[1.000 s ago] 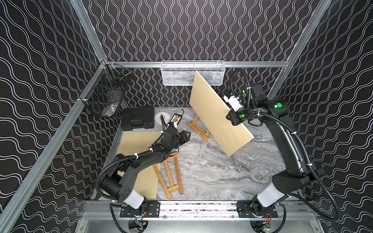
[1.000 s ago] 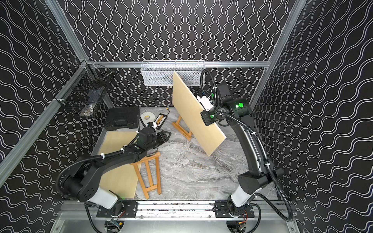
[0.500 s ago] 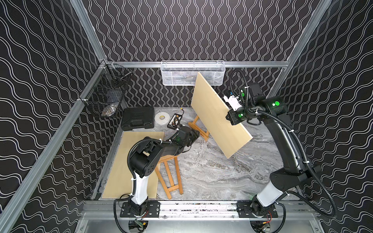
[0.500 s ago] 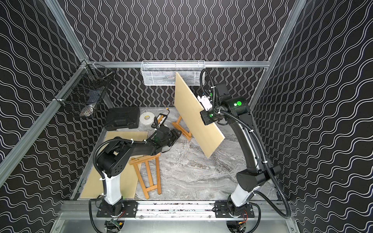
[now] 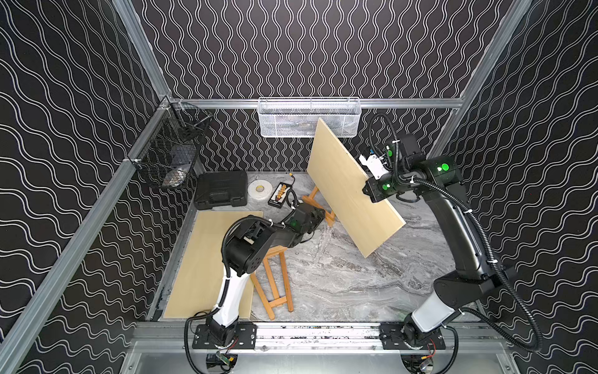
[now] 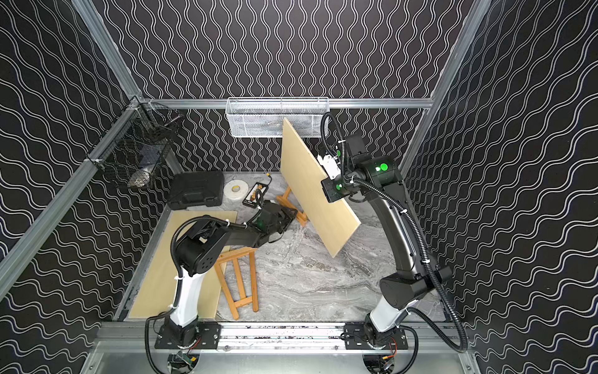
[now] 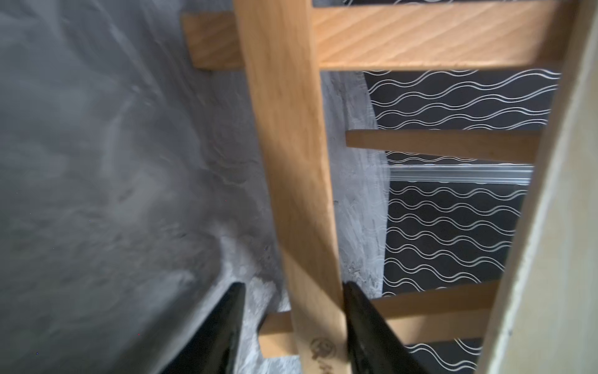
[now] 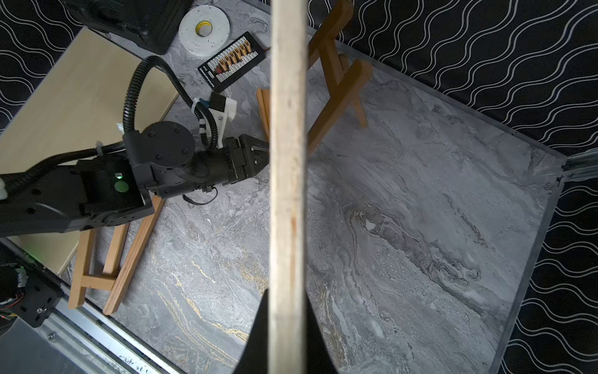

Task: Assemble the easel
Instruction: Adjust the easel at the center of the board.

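A small wooden easel (image 5: 315, 198) (image 6: 286, 201) stands at the back of the table, half hidden behind a pale wooden board (image 5: 349, 194) (image 6: 317, 194). My right gripper (image 5: 368, 191) (image 8: 286, 307) is shut on that board's edge and holds it tilted above the table. My left gripper (image 5: 318, 215) (image 6: 293, 213) (image 7: 293, 286) reaches low to the standing easel. Its jaws straddle one easel leg (image 7: 291, 145): one finger touches the wood, the other stands apart from it. A second easel frame (image 5: 275, 281) (image 8: 129, 246) lies flat under the left arm.
Another pale board (image 5: 207, 265) lies flat along the table's left edge. A black case (image 5: 221, 189), a tape roll (image 5: 260, 189) and a connector strip (image 5: 281, 194) sit at the back. A white mesh basket (image 5: 309, 116) and a black wire basket (image 5: 168, 155) hang on the walls.
My left arm has swung from above the flat easel frame to the standing easel, and its jaws have narrowed round a leg. The right arm and board have barely shifted.
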Motion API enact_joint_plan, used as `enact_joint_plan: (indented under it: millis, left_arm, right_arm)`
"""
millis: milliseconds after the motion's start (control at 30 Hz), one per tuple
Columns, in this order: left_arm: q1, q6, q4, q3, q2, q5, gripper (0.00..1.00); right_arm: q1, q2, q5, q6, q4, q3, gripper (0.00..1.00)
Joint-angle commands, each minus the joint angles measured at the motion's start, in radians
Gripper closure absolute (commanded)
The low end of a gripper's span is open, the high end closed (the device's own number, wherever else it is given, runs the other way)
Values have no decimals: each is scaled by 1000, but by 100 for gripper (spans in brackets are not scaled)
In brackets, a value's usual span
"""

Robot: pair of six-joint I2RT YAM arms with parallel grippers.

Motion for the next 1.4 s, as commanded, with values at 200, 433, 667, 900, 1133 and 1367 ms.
enact_joint_plan:
  millis: [200,433,667,900,1133,1367]
  left_arm:
    - [-26,-8,15,-22,-13,28,63]
    - [-47,-34,49,-47,-15,99,71]
    - [-88,1,9,3,-6,121,71]
    - [-88,25,4,46,23,184,68]
    - [-66,77,-14,-19,-57,163,60]
    - [-26,140,-36,-125,-185,128,55]
  right_arm:
    - [-8,-28,7,64,96,15,100]
    - [-22,-21,49,106,52,44,100]
    - [-71,-38,41,151,29,40,100]
    - [-80,-16,29,185,17,53,100]
    - [-82,21,19,203,7,74,100]
    - [-85,61,1,210,0,114,100]
